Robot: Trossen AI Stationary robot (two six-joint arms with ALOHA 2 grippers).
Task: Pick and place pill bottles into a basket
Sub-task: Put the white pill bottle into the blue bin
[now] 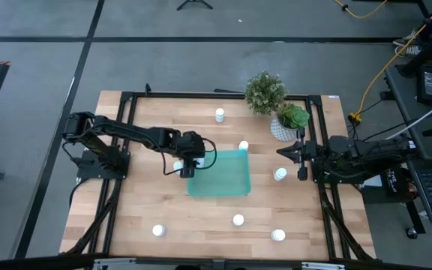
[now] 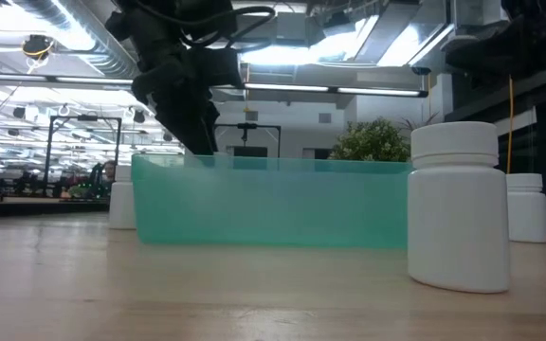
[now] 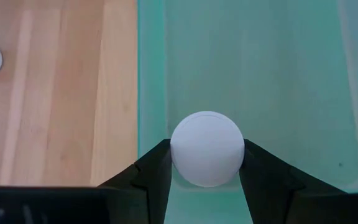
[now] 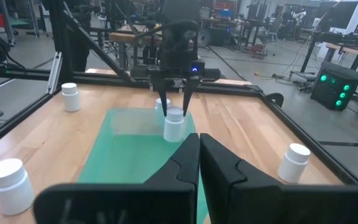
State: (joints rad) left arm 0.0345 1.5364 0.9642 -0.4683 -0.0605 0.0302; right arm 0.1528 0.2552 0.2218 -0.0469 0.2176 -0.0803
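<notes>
Wooden table under my rig: left claw pinches a bottle directly beneath it, just inside the basket wall, poised for release; right claw, pressed together, waits alongside.

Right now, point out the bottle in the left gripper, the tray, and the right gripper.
held bottle (image 3: 206, 148), left wrist view, middle of its cap.
tray (image 1: 231, 182), high view, bare floor.
right gripper (image 4: 199, 151), right wrist view, between its closed fingertips.

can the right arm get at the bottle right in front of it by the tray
Probably yes: that bottle stands alone on bare wood just ahead of the shut right hand, outside the tray, nothing between.
</notes>
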